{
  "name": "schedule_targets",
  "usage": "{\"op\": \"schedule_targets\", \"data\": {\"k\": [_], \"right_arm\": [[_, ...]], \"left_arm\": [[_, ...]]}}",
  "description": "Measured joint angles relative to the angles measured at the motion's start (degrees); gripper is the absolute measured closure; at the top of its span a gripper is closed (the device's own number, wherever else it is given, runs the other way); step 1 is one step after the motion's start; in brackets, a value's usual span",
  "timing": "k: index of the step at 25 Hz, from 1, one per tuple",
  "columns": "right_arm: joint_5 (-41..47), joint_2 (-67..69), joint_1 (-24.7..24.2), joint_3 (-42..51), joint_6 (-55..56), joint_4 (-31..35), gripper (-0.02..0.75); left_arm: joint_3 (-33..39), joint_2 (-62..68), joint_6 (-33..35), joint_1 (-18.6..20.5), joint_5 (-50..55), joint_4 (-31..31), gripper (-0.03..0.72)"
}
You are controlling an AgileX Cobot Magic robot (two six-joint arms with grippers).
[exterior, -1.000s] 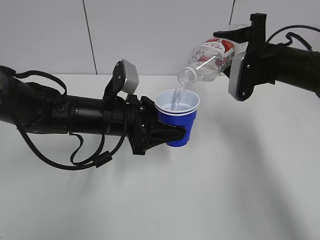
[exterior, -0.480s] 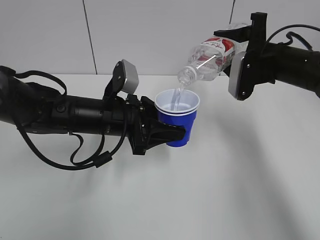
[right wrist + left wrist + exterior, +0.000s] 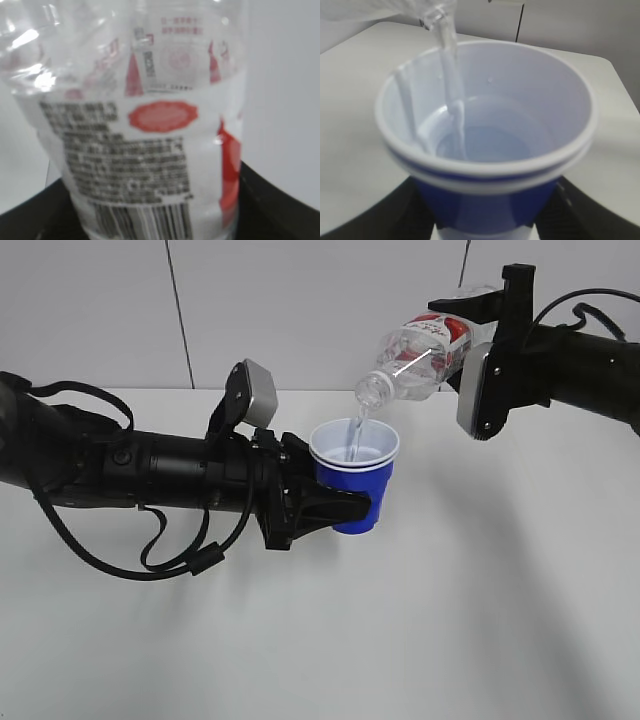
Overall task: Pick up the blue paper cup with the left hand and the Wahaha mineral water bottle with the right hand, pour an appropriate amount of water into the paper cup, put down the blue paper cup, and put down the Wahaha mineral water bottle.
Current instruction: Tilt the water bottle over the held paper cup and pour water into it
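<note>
My left gripper (image 3: 350,508) is shut on the blue paper cup (image 3: 356,485) and holds it upright above the table. In the left wrist view the cup (image 3: 485,150) fills the frame, with the black fingers (image 3: 385,215) at its sides. My right gripper (image 3: 470,330) is shut on the Wahaha mineral water bottle (image 3: 420,355), tilted with its open neck down over the cup. A thin stream of water (image 3: 355,435) falls into the cup; it also shows in the left wrist view (image 3: 451,85), where water pools at the bottom. The right wrist view shows the bottle's label (image 3: 150,150) up close.
A white table (image 3: 450,620) lies under both arms. A grey panelled wall (image 3: 250,310) stands behind it. Black cables (image 3: 170,550) loop under the left arm.
The stream keeps falling into the cup. Neither arm has visibly moved.
</note>
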Motion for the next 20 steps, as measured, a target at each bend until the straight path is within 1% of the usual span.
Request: {"op": "schedule_targets", "data": {"k": [20], "right_arm": [[-0.13, 0.0, 0.0, 0.0, -1.58, 0.0, 0.256]], "left_arm": [[0.0, 0.0, 0.0, 0.0, 0.21, 0.0, 0.265]]}}
